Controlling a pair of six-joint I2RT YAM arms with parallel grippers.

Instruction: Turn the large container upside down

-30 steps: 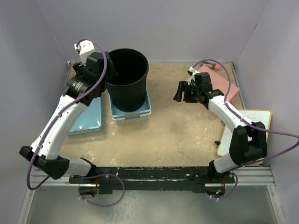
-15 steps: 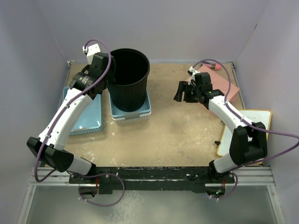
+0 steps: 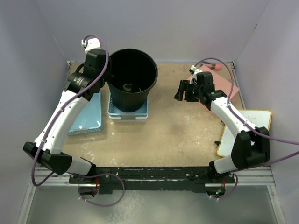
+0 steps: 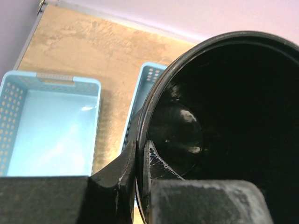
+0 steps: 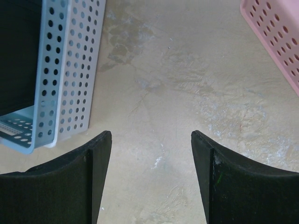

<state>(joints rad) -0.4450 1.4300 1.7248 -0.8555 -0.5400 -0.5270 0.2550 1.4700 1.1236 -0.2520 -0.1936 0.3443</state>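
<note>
The large container (image 3: 132, 80) is a tall black round bin standing in a stack of blue and white baskets (image 3: 127, 112) at the back left, mouth up and leaning a little. My left gripper (image 3: 108, 77) is shut on the bin's left rim. In the left wrist view the gripper (image 4: 140, 148) has one finger outside and one inside the thin black wall (image 4: 154, 100). My right gripper (image 3: 181, 92) hangs open to the right of the bin, apart from it. The right wrist view shows the right gripper (image 5: 152, 136) with only bare tabletop between its fingers.
A light blue basket (image 3: 89, 115) lies left of the bin, under the left arm, also in the left wrist view (image 4: 49, 126). A pink basket (image 3: 218, 80) sits at the back right, and a yellow-edged white board (image 3: 246, 125) at the right edge. The perforated stacked baskets (image 5: 70, 70) show left of the right gripper.
My left gripper went from open to shut on the bin's left rim. The bin tipped and shifted slightly right, and the baskets under it moved a little. The right arm barely moved.
</note>
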